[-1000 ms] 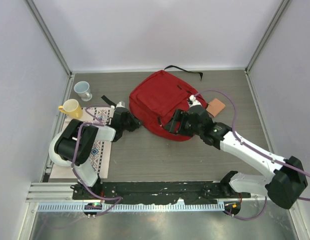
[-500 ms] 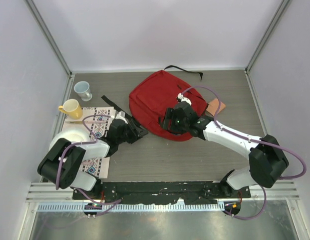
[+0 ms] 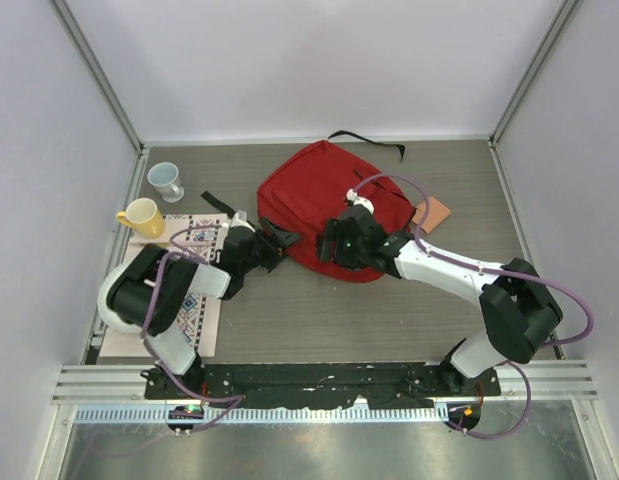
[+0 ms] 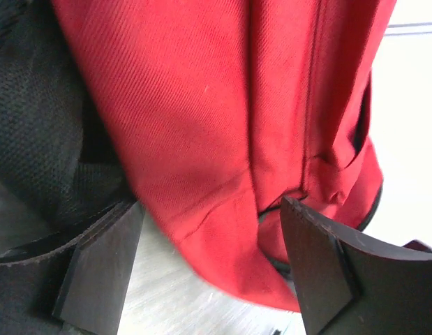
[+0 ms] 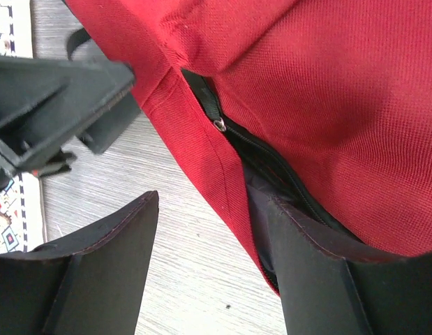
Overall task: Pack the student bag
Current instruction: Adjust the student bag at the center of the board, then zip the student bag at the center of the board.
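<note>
Student bag [image 3: 324,200]: red with black trim, lying flat toward the far middle of the grey worktop [image 3: 389,320], zipper gaping along its near edge. Left hand [image 3: 279,242]: fingers spread at the bag's near-left corner, nothing pinched. Right hand [image 3: 327,250]: fingers spread, straddling the near edge at the zipper gap.

The student bag [image 3: 324,195] is matt red cloth with a fine woven rib, edged by a black zipper [image 5: 252,150] whose small pull glints like metal, and black mesh [image 4: 34,125] shows at the left of the left wrist view. The fingers [image 4: 97,272] of the left hand [image 4: 209,230] are dull black plastic, faintly grainy. The bench [image 3: 389,320] is matt grey wood-grain, and the yellow cup [image 3: 141,216] at upper left is smooth and glossy.
</note>
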You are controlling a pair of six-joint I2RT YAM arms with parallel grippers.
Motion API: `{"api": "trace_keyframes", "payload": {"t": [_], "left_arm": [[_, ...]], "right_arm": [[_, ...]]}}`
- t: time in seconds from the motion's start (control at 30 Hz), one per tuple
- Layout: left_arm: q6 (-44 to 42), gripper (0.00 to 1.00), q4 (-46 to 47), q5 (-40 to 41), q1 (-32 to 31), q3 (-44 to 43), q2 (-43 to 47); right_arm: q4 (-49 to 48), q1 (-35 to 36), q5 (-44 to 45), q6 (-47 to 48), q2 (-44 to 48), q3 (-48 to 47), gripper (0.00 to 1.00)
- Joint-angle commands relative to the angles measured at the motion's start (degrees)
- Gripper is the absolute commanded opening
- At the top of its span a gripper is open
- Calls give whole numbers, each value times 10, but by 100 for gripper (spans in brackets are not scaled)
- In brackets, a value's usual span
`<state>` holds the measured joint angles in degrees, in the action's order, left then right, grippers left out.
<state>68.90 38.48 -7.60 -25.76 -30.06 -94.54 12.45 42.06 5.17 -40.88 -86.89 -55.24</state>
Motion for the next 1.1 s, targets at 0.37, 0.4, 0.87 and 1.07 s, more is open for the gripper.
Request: {"api": "trace_keyframes", "payload": {"t": [0.37, 0.4, 0.87, 1.07], "left_arm": [[67, 18, 151, 28, 10, 12, -83], [66, 8, 147, 28, 10, 11, -76], [50, 0, 107, 105, -76, 135, 102], [39, 0, 58, 158, -128, 139, 148]], "right_arm": [[-16, 6, 36, -10, 42, 15, 69], [-17, 6, 37, -7, 41, 12, 69], [-66, 7, 24, -17, -15, -11, 58], [-76, 35, 21, -17, -16, -2, 56]]}}
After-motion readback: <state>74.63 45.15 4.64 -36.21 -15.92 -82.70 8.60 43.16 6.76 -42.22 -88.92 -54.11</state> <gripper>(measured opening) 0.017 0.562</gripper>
